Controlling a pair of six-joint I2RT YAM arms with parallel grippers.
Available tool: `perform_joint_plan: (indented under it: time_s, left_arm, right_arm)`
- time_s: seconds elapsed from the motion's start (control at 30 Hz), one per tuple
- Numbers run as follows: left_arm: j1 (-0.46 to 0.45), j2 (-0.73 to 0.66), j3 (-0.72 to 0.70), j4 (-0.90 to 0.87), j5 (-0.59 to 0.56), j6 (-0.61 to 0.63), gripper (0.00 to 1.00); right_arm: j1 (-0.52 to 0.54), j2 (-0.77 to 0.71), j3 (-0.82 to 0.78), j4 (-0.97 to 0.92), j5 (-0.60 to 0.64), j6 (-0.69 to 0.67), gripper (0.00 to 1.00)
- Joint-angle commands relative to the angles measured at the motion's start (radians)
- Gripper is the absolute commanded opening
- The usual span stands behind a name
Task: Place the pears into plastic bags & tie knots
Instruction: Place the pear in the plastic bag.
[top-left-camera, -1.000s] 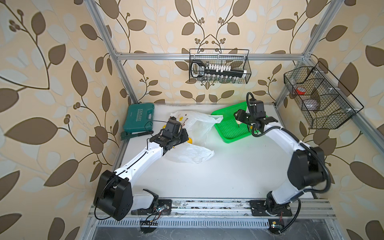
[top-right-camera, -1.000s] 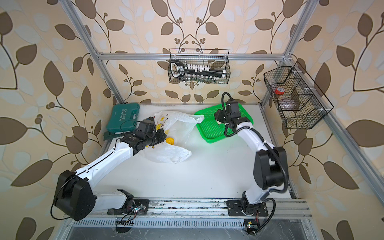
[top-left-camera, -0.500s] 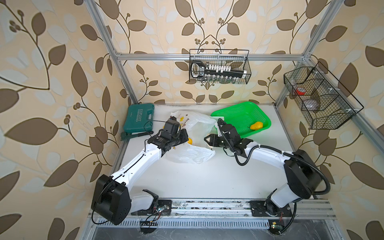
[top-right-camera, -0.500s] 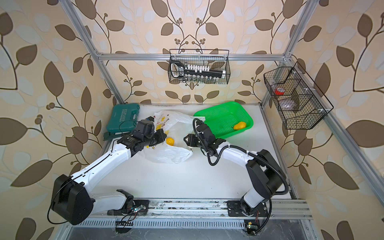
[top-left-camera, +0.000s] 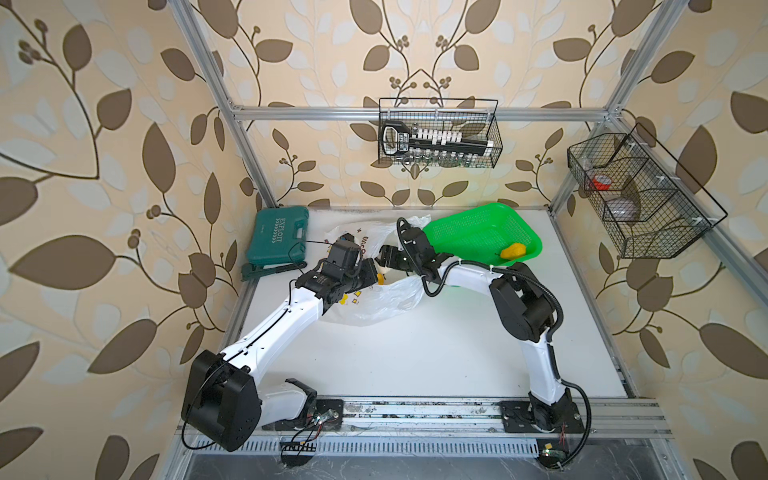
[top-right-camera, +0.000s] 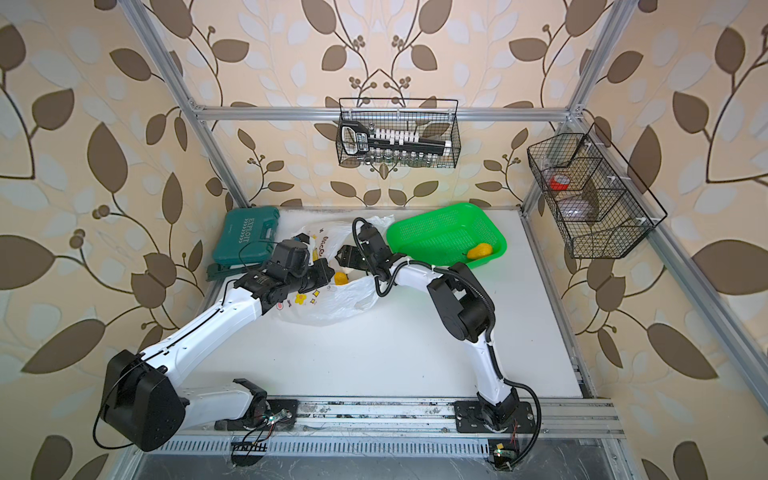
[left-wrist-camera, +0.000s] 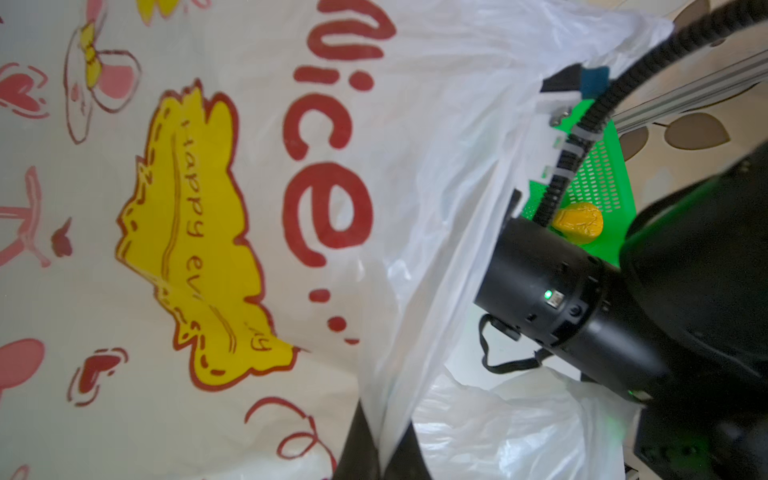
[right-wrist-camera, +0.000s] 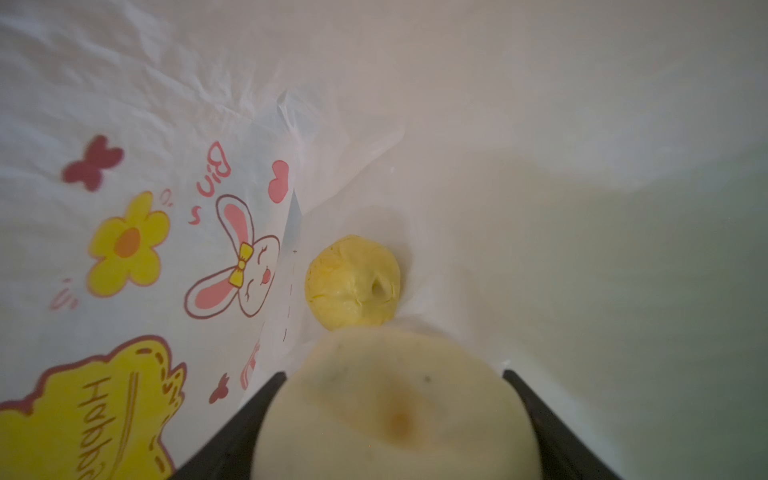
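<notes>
Far left on the desk (top-left-camera: 415, 365): a teal tool case (top-left-camera: 277, 241), lying flat, out of play. Next to it, the left claw (left-wrist-camera: 380, 453), pressed together on a fold of the plastic bag (top-left-camera: 374, 309), holding the mouth up and open toward the right. Deep inside, against the printed wall: the bagged pear (right-wrist-camera: 351, 282), orange-yellow.

Just short of it, within the mouth, the right claw (right-wrist-camera: 394, 374) with a cream pear (right-wrist-camera: 395, 415) filling the gap between its fingers. Fingers set wide about the fruit; clamped or slack, cannot tell. Judged as the drop-off step: needs only a release, since the cream pear lies between the claw's fingers and just beside the bagged one.

Further right, just beside the bag: a green basket (top-left-camera: 469, 230) with the basket pear (top-left-camera: 513, 250) in its near right corner. Stem end pointing left, long axis roughly along the basket's near wall. Well apart from the left claw and far nearer the right arm, so probably that arm's next fetch. No knot visible.
</notes>
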Motion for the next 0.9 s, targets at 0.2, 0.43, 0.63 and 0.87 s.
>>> perform_joint_plan:
  time_s: [0.2,0.43,0.63,0.87]
  left_arm:
    - [-0.012,0.001,0.011,0.037,-0.011,-0.017,0.00]
    - [-0.012,-0.006,0.001,0.047,-0.030,-0.025,0.00]
    - [-0.012,-0.011,-0.014,0.067,-0.034,-0.029,0.00]
    - [-0.012,-0.016,-0.014,0.081,-0.019,-0.030,0.00]
  right_arm:
    - [0.004,-0.139,-0.086,-0.103,-0.074,-0.104,0.94]
    - [-0.011,-0.405,-0.270,-0.174,-0.135,-0.153,0.95]
    - [-0.121,-0.694,-0.420,-0.342,-0.066,-0.176,0.94]
    - [-0.430,-0.752,-0.364,-0.556,0.294,-0.174,0.94]
